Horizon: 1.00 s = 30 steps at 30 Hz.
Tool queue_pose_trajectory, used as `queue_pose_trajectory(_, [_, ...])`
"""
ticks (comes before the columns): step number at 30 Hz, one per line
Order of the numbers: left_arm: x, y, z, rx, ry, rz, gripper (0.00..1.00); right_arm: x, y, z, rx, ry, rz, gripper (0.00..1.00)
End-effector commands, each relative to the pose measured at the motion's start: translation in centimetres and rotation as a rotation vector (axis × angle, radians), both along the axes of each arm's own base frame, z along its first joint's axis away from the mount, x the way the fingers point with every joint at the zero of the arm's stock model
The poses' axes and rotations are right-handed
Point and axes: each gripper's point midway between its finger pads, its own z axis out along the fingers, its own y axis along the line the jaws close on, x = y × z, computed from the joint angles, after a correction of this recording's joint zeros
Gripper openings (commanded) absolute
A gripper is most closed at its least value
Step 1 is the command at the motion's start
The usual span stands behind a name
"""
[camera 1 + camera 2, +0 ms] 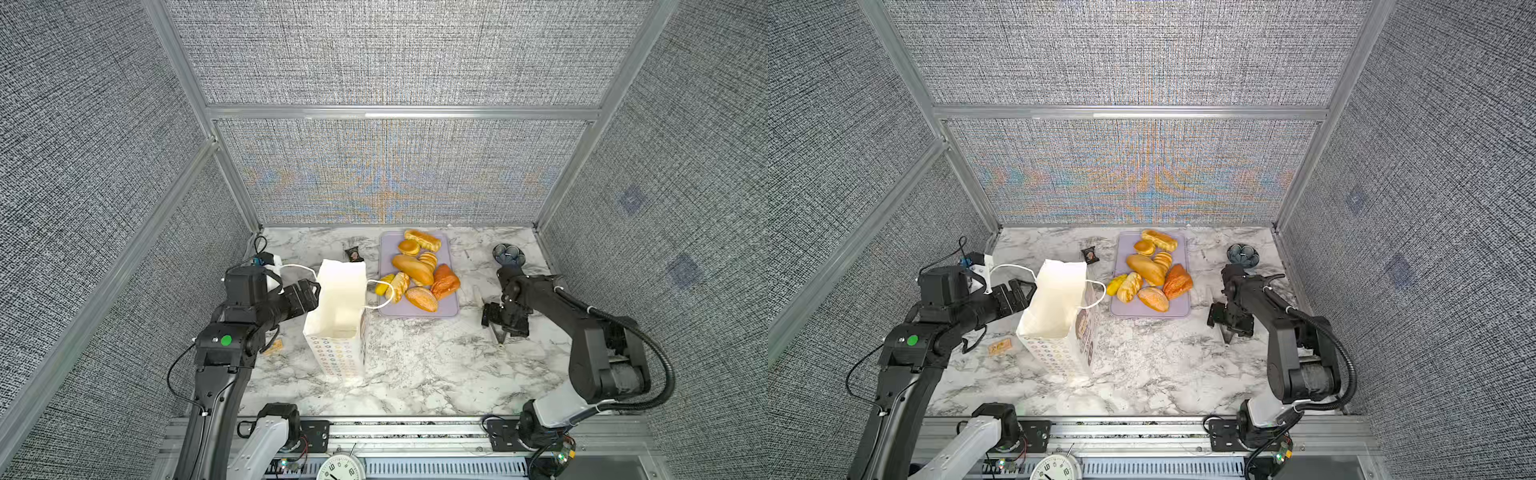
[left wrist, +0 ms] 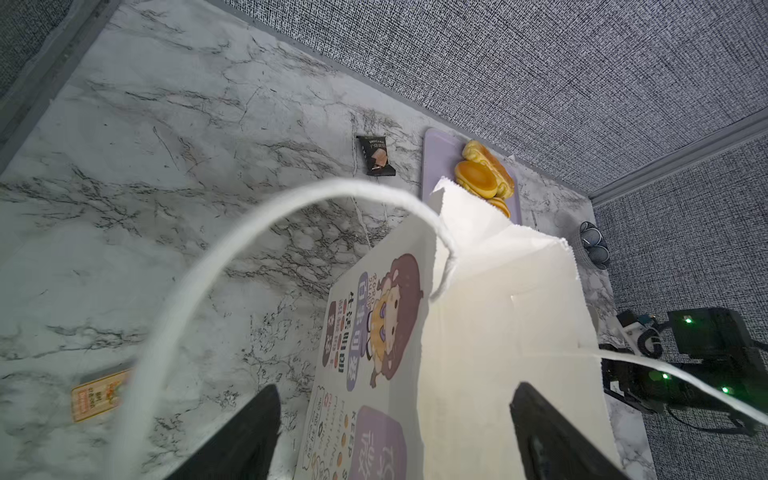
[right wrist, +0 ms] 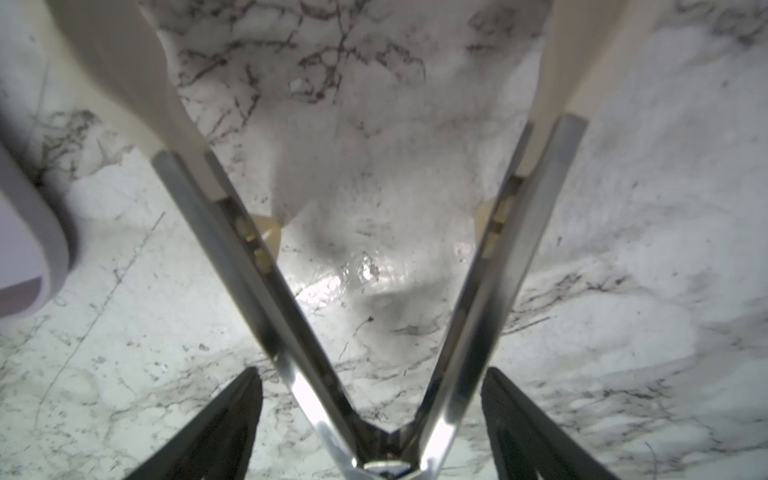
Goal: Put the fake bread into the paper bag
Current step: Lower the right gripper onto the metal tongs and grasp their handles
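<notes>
The paper bag [image 1: 340,299] stands upright and open at the table's middle left, with white cord handles and ring prints on its front. Several pieces of fake bread [image 1: 415,274] are piled on a lavender tray [image 1: 388,245] just right of the bag. My left gripper [image 1: 311,291] is open at the bag's left rim. In the left wrist view its fingers [image 2: 266,415] straddle the bag's printed side wall [image 2: 374,332]. My right gripper [image 1: 505,320] is open to the right of the tray. Metal tongs [image 3: 469,291] sit spread between its fingers, and the fingertips [image 3: 249,382] stand clear of the arms.
A dark snack packet [image 1: 353,254] lies behind the bag. An orange wrapper [image 1: 274,347] lies beside my left arm. A dark ribbed cup [image 1: 509,253] stands at the back right. Fabric walls enclose three sides, and a clock [image 1: 338,467] sits on the front rail.
</notes>
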Motion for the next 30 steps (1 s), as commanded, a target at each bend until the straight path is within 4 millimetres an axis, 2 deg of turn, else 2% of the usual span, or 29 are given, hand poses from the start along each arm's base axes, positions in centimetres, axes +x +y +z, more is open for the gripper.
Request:
queue_pose_trajectory(1, [0.2,0.1,0.5,0.009,-0.033,0.002,0.88,0.4,-0.4,-0.6,-0.028,0.010,0.010,0.86])
queue_pose_trajectory(21, [-0.1,0.3,0.3,0.016,-0.029,0.008,0.89,1.1,-0.6,-2.9,-0.051,0.048,0.025,0.79])
queue_pose_trajectory(26, [-0.2,0.4,0.4,0.020,-0.031,0.013,0.89,0.9,-0.8,-3.2,-0.055,0.047,0.017,0.73])
queue_pose_trajectory(30, [-0.3,0.6,0.5,0.023,-0.037,0.020,0.89,0.9,-0.9,-2.8,-0.062,0.027,0.008,0.63])
